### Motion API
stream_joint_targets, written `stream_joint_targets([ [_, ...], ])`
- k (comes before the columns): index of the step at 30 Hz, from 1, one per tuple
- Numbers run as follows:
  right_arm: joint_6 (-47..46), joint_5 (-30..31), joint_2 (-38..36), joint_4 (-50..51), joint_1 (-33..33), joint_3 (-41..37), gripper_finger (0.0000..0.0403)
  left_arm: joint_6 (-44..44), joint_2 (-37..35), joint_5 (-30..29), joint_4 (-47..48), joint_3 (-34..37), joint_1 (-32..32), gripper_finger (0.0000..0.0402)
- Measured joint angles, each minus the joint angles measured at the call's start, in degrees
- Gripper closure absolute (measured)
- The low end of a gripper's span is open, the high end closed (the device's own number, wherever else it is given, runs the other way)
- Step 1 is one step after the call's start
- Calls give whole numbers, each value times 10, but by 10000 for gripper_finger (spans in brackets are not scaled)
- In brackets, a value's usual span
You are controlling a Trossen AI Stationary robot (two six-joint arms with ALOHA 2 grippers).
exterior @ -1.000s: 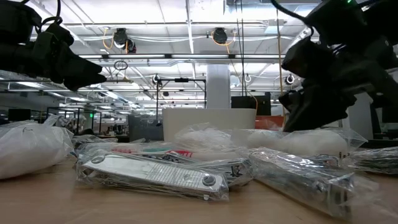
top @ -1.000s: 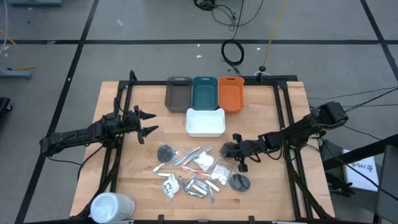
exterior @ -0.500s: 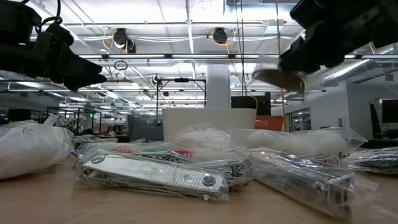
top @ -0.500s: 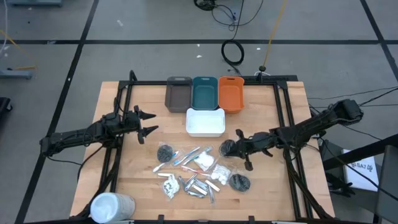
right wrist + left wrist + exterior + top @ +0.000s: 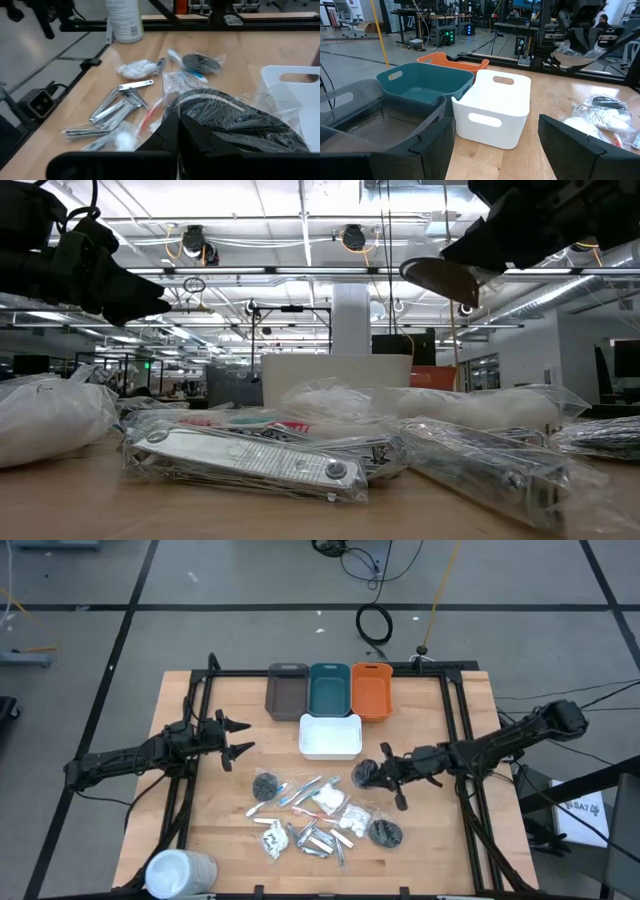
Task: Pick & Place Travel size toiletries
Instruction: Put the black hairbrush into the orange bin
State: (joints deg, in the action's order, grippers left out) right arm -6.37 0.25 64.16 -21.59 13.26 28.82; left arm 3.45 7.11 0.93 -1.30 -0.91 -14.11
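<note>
Most toiletries [image 5: 315, 815] lie on the surface [image 5: 200, 810], not yet sorted. Above them, the right hand [image 5: 368, 776] is clamped on a wrapped dark disc [image 5: 235, 122], lifted near the white tray [image 5: 330, 736]. The trays look empty. The left hand [image 5: 236, 738] waits, fingers apart.

- Your right gripper [image 5: 368, 774] hangs above the table on a long, low arm stretched in from the right edge, fingers clamped on a wrapped dark disc [image 5: 235, 120].
- Your left gripper [image 5: 238, 737] waits over the table's left side, fingers spread apart.
</note>
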Motion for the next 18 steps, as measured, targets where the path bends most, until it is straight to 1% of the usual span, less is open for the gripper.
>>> stream_joint_targets([
  [2,0,4,0,0,-11,0,403,0,0,0,0,0,0,128],
  [6,11,44,0,0,-35,0,403,0,0,0,0,0,0,128],
  [11,30,45,0,-12,-84,0,403,0,0,0,0,0,0,128],
  [18,36,45,0,-47,-180,0,403,0,0,0,0,0,0,128],
])
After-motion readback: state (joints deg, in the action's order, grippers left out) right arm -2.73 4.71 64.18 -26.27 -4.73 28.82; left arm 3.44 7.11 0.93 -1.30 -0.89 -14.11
